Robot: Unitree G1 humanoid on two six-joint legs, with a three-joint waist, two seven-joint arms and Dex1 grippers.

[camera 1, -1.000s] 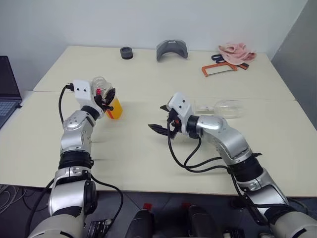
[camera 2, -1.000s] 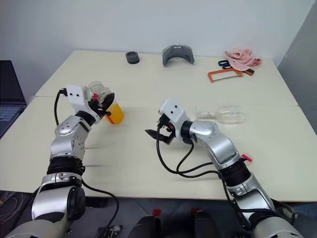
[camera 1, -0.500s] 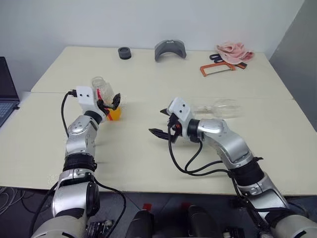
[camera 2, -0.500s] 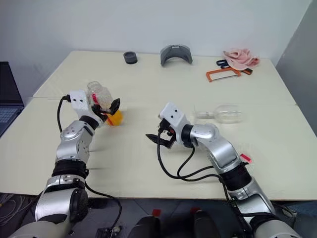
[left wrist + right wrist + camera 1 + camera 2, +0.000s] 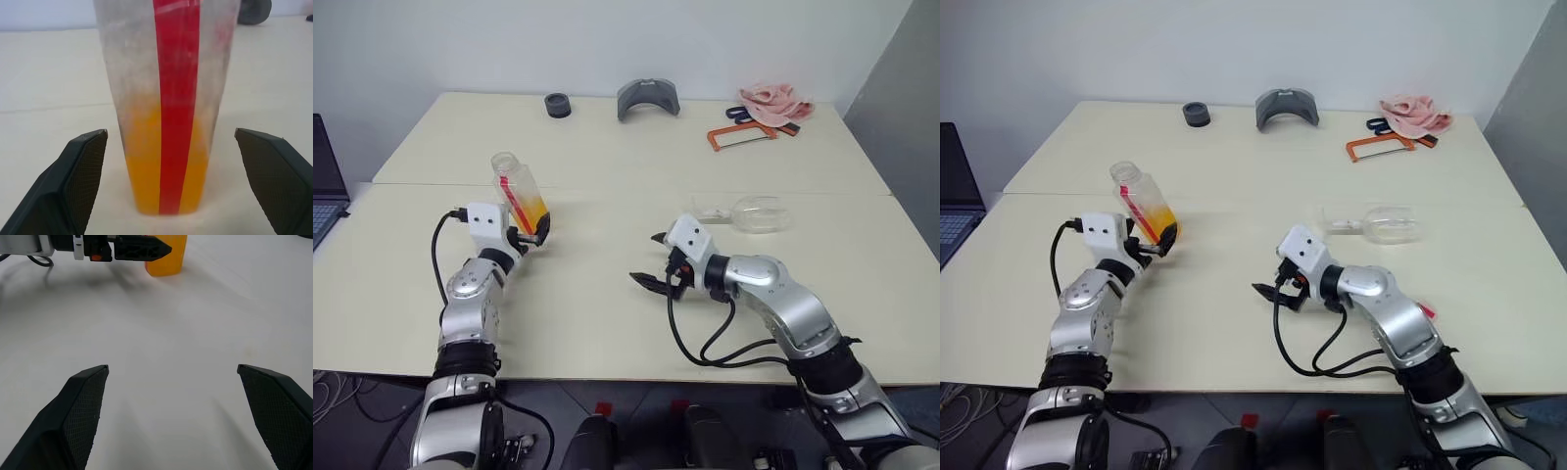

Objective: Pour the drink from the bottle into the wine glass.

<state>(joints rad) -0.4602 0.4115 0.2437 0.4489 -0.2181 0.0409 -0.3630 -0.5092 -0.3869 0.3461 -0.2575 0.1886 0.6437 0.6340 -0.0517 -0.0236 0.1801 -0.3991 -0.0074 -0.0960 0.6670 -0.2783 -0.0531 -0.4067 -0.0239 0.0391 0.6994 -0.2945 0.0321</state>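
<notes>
Bottle (image 5: 521, 195) stands left of centre in the left eye view on the table (image 5: 607, 294), upright, no cap visible on it; drink (image 5: 536, 211) pooled orange in its lower part, red label stripe running up the side. Left gripper (image 5: 532, 232) sits just below and beside the bottle base, fingers spread wide, holding nothing. Right gripper (image 5: 658, 260) is right of centre, jaws wide apart, empty, over bare tabletop. Wine glass (image 5: 754, 212) lies on its side at centre right, above the right arm, well apart from the bottle. Along the top edge: black ring (image 5: 558, 104), grey curved part (image 5: 648, 97), orange hacksaw (image 5: 750, 134), pink cloth (image 5: 773, 100); laptop (image 5: 325, 186) at the left edge. Right eye view: same layout, bottle in the left half, glass right of centre. Left wrist view: bottle fills the centre, liquid in the bottom third, one black finger (image 5: 73, 181) on either side, both clear of the plastic. Right wrist view: two fingers (image 5: 78, 411) wide apart over bare table; bottle base and the left gripper at the top edge.
</notes>
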